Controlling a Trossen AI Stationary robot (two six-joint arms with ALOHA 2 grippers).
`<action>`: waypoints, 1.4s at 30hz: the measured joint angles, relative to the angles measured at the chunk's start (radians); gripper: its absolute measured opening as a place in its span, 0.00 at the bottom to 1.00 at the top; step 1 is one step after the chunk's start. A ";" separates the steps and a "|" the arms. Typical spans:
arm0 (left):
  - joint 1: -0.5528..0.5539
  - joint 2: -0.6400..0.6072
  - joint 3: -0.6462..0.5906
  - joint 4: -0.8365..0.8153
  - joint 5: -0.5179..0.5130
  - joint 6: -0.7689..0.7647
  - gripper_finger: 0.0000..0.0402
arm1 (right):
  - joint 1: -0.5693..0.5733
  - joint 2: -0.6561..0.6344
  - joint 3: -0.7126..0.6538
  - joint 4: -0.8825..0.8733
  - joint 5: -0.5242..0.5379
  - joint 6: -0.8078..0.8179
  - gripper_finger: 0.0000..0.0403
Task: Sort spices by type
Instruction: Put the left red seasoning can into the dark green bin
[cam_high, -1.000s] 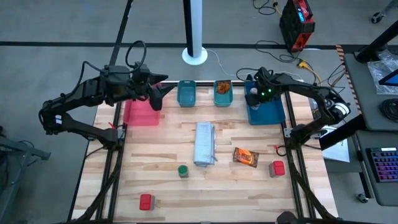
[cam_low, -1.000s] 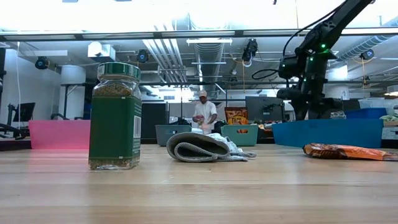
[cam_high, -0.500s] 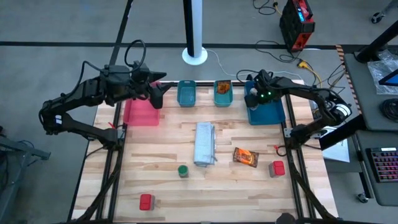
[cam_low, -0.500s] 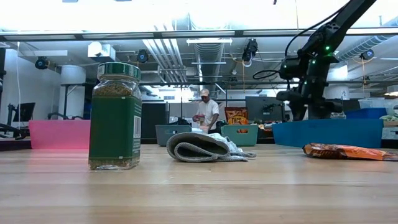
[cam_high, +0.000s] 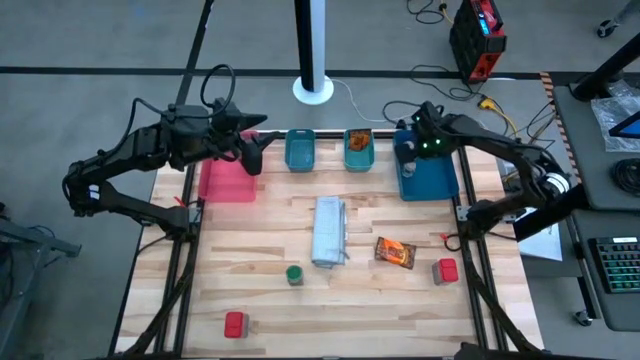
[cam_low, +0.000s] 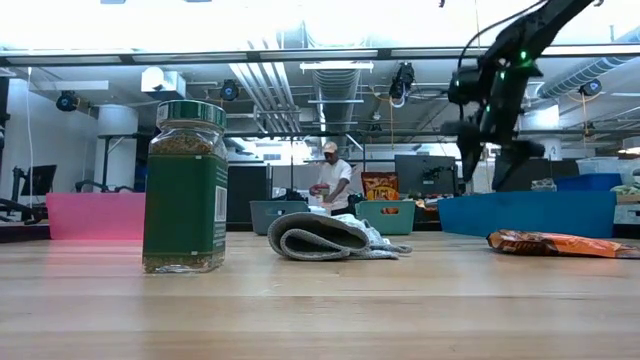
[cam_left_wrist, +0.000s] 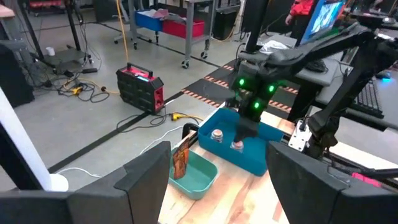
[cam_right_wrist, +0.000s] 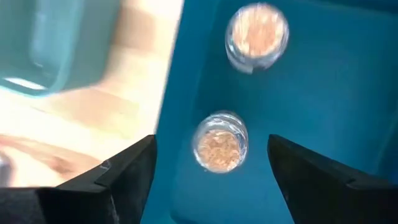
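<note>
My right gripper (cam_right_wrist: 211, 144) hangs open above the blue tray (cam_high: 432, 180), straight over one of two pale-lidded jars (cam_right_wrist: 220, 141) (cam_right_wrist: 257, 36) that stand on the tray's floor; it touches neither. In the low view, my right gripper (cam_low: 488, 165) is clear of the tray's rim. My left gripper (cam_high: 252, 150) waits open over the pink tray's (cam_high: 222, 182) far right corner. A green-lidded jar (cam_high: 294, 274) stands upright on the table. Two red boxes (cam_high: 234, 324) (cam_high: 446, 271) and an orange-red packet (cam_high: 395, 252) lie on the table. Another packet (cam_high: 359, 142) stands in a teal tray.
A long grey-white folded bundle (cam_high: 329, 231) lies mid-table. Two teal trays (cam_high: 300, 152) (cam_high: 360, 158) sit at the far edge between the pink and blue ones. A person (cam_low: 331, 185) stands in the room beyond the table. Bare wood shows near the left edge.
My right gripper has risen from inside the blue tray to above its rim, leaving the pale-lidded jar standing on the tray floor. My left arm has kept still.
</note>
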 joint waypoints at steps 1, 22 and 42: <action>0.000 0.000 0.000 0.000 0.000 0.007 0.61 | 0.000 -0.011 0.023 -0.028 0.000 0.001 0.71; -0.135 0.024 -0.005 -0.474 0.526 -0.172 0.61 | 0.236 -0.234 0.289 0.015 0.140 0.170 0.54; -0.459 0.021 -0.006 -0.820 0.547 -0.436 0.61 | 0.373 -0.200 0.294 0.015 0.185 0.249 0.53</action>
